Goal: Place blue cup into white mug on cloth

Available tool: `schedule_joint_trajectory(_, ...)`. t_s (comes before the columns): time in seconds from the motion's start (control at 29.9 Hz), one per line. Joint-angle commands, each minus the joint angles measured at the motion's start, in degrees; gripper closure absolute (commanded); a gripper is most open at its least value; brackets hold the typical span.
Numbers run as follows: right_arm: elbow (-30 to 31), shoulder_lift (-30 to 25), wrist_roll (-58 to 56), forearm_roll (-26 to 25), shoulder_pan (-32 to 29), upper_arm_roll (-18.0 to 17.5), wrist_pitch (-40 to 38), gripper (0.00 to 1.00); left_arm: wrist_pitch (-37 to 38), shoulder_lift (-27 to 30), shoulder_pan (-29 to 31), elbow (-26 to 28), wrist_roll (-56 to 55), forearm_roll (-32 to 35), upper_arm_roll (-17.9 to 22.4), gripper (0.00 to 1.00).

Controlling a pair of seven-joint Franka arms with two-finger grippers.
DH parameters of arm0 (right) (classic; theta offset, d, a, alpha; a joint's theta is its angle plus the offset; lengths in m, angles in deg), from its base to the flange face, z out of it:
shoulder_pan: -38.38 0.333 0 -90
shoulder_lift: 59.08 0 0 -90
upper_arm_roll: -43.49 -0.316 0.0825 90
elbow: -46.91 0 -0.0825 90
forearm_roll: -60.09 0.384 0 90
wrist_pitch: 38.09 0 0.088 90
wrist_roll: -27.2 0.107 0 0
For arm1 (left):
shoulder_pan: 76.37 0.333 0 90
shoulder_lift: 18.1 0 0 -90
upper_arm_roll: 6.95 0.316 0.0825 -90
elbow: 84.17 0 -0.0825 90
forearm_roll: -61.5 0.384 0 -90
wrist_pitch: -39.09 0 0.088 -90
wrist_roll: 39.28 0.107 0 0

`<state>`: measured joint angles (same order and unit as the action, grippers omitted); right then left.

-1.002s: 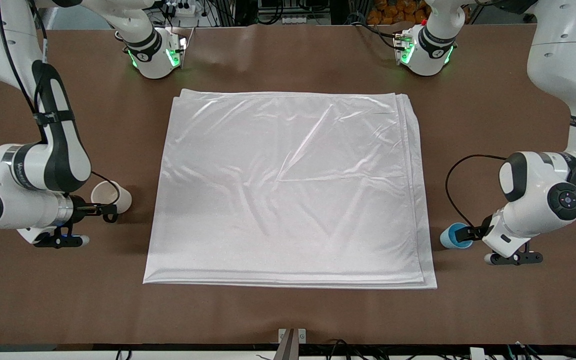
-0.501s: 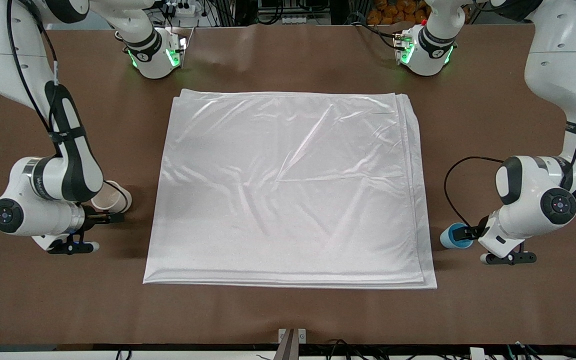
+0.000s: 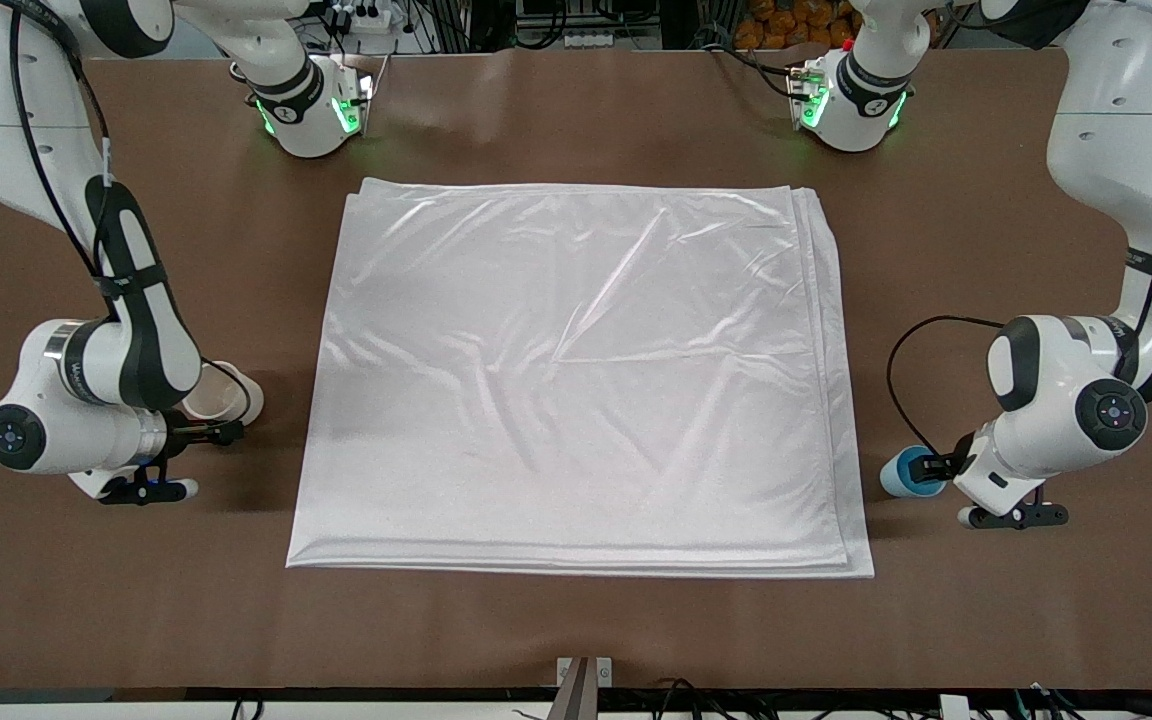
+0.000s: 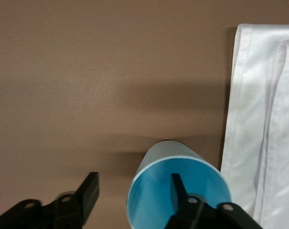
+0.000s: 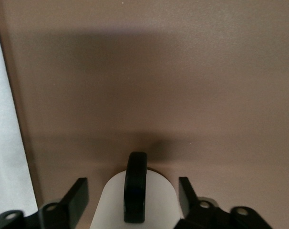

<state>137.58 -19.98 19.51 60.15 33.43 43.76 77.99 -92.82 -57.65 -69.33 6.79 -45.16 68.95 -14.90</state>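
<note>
One blue cup point(image 3: 902, 472), one white mug point(image 3: 221, 393), one cloth point(image 3: 576, 375). Left gripper point(image 4: 135, 191) spread wide, one finger inside the cup; right gripper point(image 5: 133, 195) open astride the mug.

We cannot read any text, number or sign here. Small light lettering stands on the right arm's black band, but it is too small to make out.
</note>
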Motion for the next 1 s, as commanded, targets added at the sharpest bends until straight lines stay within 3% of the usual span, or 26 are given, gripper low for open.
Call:
schedule_joint_trajectory(0.0,-0.05,-0.07,-3.99,1.08,-0.41,-0.36,-0.6,0.81,-2.21,-0.44,0.34,0.72,-0.8,1.43,-0.31,0.65)
schedule_joint_trajectory(0.23,0.3,-0.07,-5.4,1.52,-0.67,-0.45,-0.6,0.89,-3.09,-0.88,0.7,0.72,-0.8,1.43,-0.31,0.99)
schedule_joint_trajectory(0.7,0.04,-0.69,-6.28,3.98,-0.5,-0.45,-2.62,0.92,-3.0,0.61,0.52,0.72,0.17,1.52,-0.4,1.0)
schedule_joint_trajectory(0.97,-0.31,-1.74,-0.66,6.0,1.52,-0.63,-4.73,0.92,-1.78,3.69,0.08,0.72,0.34,1.52,-1.01,1.0)
